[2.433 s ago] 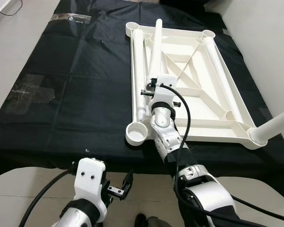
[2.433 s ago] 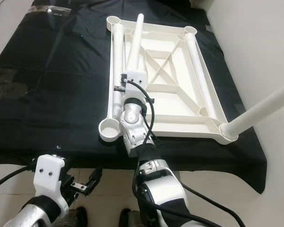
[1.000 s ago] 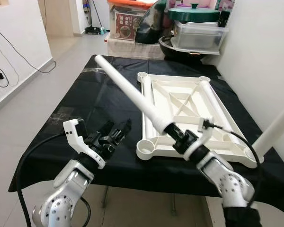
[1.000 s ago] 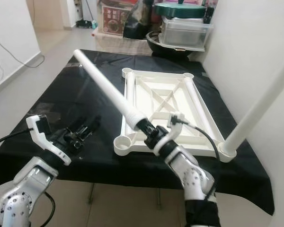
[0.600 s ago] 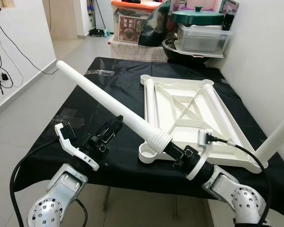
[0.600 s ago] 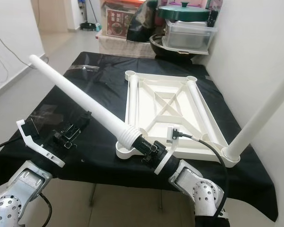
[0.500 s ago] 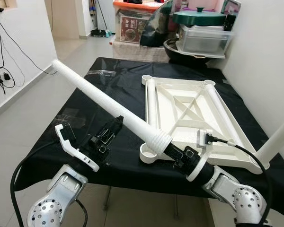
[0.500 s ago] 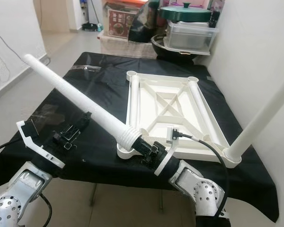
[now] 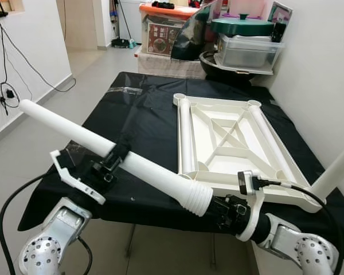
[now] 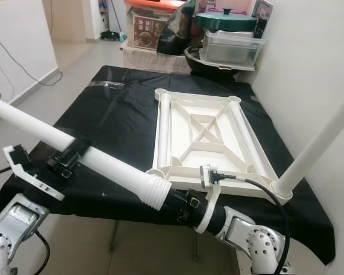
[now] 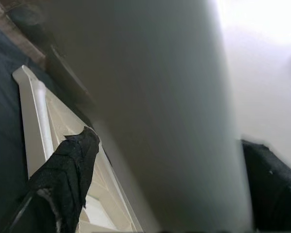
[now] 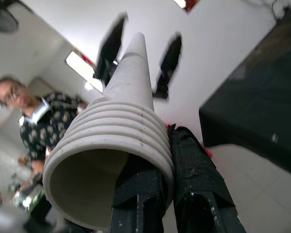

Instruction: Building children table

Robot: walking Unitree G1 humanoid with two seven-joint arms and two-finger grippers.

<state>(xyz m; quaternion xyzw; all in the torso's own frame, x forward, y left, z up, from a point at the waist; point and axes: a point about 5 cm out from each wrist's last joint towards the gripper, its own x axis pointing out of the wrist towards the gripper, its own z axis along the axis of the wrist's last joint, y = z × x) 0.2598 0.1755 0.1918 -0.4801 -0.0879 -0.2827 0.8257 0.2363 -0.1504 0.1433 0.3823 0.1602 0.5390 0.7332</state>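
Black-clothed table (image 9: 143, 109) holds the upturned white tabletop (image 9: 229, 143); storage boxes (image 9: 249, 48) at 12 o'clock, white wall at 3. Right gripper (image 9: 221, 209) is clamped on the ribbed end of the table leg (image 9: 120, 160), at 6 o'clock off the table edge. Left gripper (image 9: 112, 163) is open around the leg's midsection. Since 0.5 s ago the leg has dropped flatter and swung toward 9 o'clock; left gripper, then alongside, now has its open fingers around it.
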